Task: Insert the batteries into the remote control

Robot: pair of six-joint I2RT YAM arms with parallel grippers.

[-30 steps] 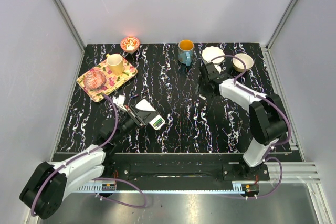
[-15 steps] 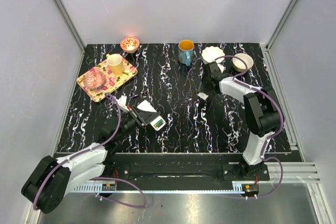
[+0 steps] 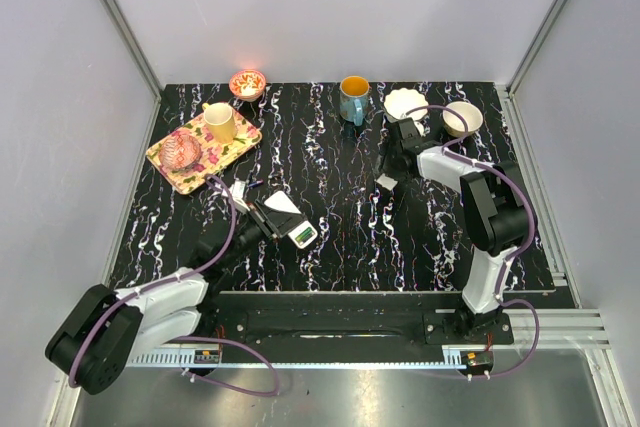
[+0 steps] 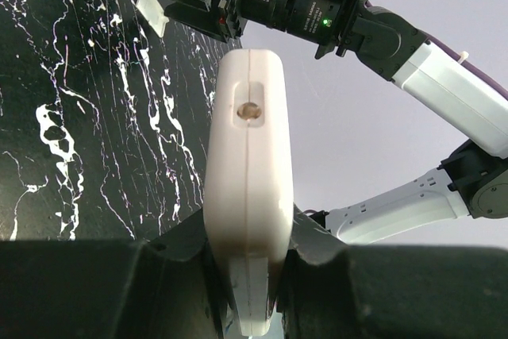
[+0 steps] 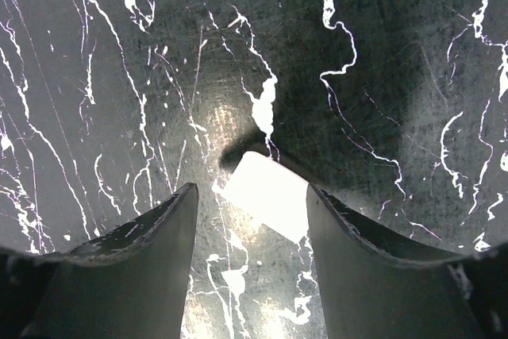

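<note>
My left gripper (image 3: 272,219) is shut on the white remote control (image 3: 288,217) and holds it above the table at the front left. In the left wrist view the remote (image 4: 248,156) stands edge-on between my left gripper's (image 4: 248,248) jaws. Something greenish shows in the compartment (image 3: 301,236) at the remote's free end; I cannot make out separate batteries. My right gripper (image 3: 390,169) is open and low over a small flat white plastic piece (image 3: 385,184). In the right wrist view that piece (image 5: 266,196) lies on the table between my right gripper's (image 5: 251,190) jaws, untouched.
A floral tray (image 3: 170,162) at the back left holds a yellow cup (image 3: 221,123) and a pink glass bowl (image 3: 183,149). Along the back stand a red-and-white bowl (image 3: 247,82), a blue mug (image 3: 353,98), a white dish (image 3: 404,102) and a cream bowl (image 3: 462,118).
The right arm's elbow has swung in toward the left and its gripper has settled over the white piece. The left gripper has shifted slightly with the remote.
</note>
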